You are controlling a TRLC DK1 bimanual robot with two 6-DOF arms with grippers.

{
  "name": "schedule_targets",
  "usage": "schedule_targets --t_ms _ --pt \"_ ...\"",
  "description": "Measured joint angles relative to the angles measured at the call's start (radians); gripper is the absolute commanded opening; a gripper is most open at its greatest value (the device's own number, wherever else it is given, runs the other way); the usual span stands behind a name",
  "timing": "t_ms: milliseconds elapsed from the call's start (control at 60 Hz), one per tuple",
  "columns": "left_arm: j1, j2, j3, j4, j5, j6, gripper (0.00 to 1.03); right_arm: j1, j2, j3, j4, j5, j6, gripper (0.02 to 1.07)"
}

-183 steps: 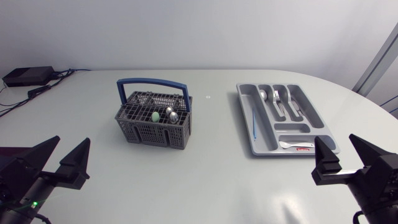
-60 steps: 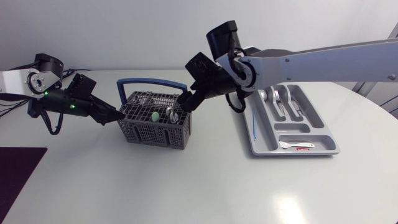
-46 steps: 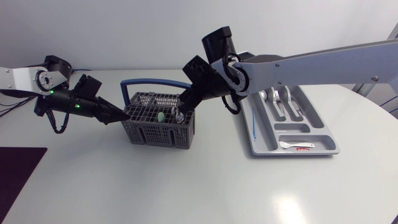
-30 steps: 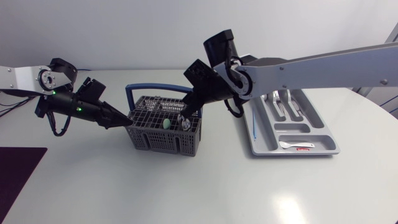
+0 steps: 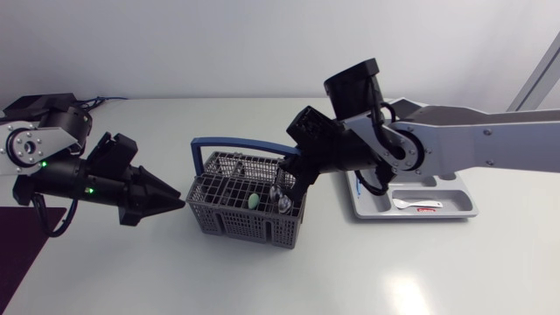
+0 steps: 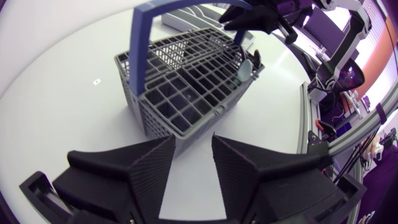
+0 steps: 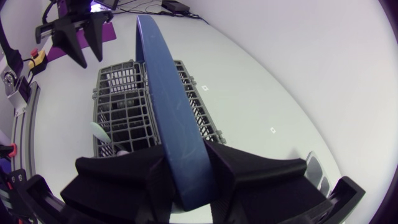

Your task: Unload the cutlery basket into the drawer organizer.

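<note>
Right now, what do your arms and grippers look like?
Left arm: silver-grey link, black joints, green lights, a black cable looping beneath. Right arm: long silver-grey link, black joints, black cables by the wrist. Left gripper and right gripper: matte black, two broad wedge fingers each.

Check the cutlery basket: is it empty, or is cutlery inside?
Not empty. The cutlery basket holds a pale green utensil end and metal spoons, sticking up from its compartments.

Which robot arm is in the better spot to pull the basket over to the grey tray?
Right. The right gripper grips the blue handle of the basket, nearer the tray. The left gripper sits open just left of the basket, holding nothing.
</note>
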Motion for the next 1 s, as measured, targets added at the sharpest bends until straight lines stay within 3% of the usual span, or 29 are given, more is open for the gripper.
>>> schedule_targets --t_ms 167,200,233,267,300,650,767,833,883,1000 --pt "-0.010 -0.070 -0.076 -0.011 0.000 0.007 0.42 -0.013 -0.005 -0.004 0.000 0.000 0.000 0.32" --pt "-0.010 -0.085 -0.085 -0.015 0.000 0.007 0.42 -0.014 -0.006 -0.005 0.000 0.000 0.000 0.36" --pt "-0.010 -0.097 -0.091 -0.018 0.000 0.007 0.42 -0.014 -0.008 -0.006 0.000 0.002 -0.001 0.52" --pt "-0.010 -0.109 -0.093 -0.019 0.000 0.007 0.42 -0.014 -0.011 -0.008 0.000 0.006 -0.001 0.82" --pt "-0.010 -0.118 -0.093 -0.022 0.000 0.007 0.42 -0.014 -0.016 -0.008 0.000 0.008 -0.001 1.05" --pt "0.008 -0.126 -0.040 -0.012 0.000 0.003 0.43 -0.040 -0.180 -0.013 -0.055 0.018 0.000 1.01" --pt "0.016 -0.032 0.016 0.040 0.000 -0.002 0.43 -0.043 -0.226 -0.044 -0.065 0.026 0.002 0.77" --pt "0.022 0.044 0.055 0.051 0.000 -0.005 0.43 -0.050 -0.259 -0.072 -0.087 0.026 0.004 0.49" --pt "0.030 0.098 0.078 0.069 -0.001 -0.006 0.43 -0.061 -0.286 -0.092 -0.105 0.027 0.004 0.34" --pt "0.044 0.197 0.125 0.104 -0.013 -0.012 0.43 -0.097 -0.343 -0.129 -0.125 0.024 0.008 0.30"
